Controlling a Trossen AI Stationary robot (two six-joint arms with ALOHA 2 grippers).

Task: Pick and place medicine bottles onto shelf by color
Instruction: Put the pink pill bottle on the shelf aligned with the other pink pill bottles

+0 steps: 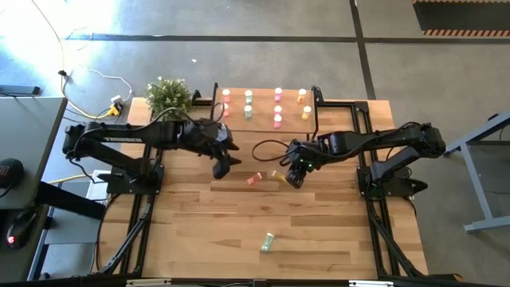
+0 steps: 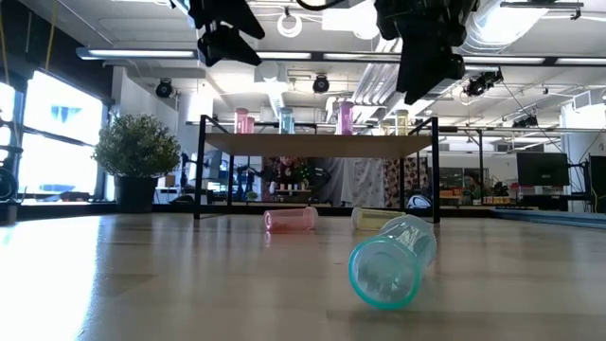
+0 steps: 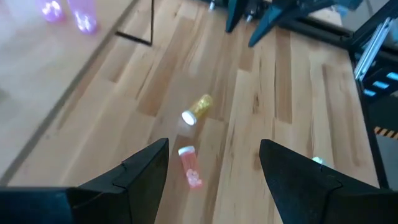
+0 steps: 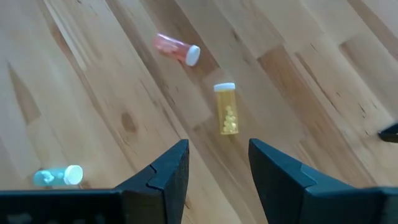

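Three bottles lie on their sides on the tabletop: a salmon-red one [image 1: 254, 178] [image 3: 189, 167] [image 4: 176, 48], a yellow-orange one [image 1: 278, 176] [image 3: 197, 109] [image 4: 227, 109], and a mint-green one [image 1: 268, 241] [image 2: 391, 259] [image 4: 57, 177] nearer the front. Several bottles stand upright on the shelf [image 1: 267, 123] at the far side. My left gripper [image 1: 222, 163] [image 3: 214, 162] is open and empty, above the table left of the salmon-red bottle. My right gripper [image 1: 296, 175] [image 4: 217, 163] is open and empty, above the table just right of the yellow-orange bottle.
A potted green plant [image 1: 168, 96] stands at the table's far left corner beside the shelf. The shelf's black legs [image 2: 197, 170] rise from the tabletop. Bare wood planks [image 1: 215, 231] stretch between the loose bottles and the near edge.
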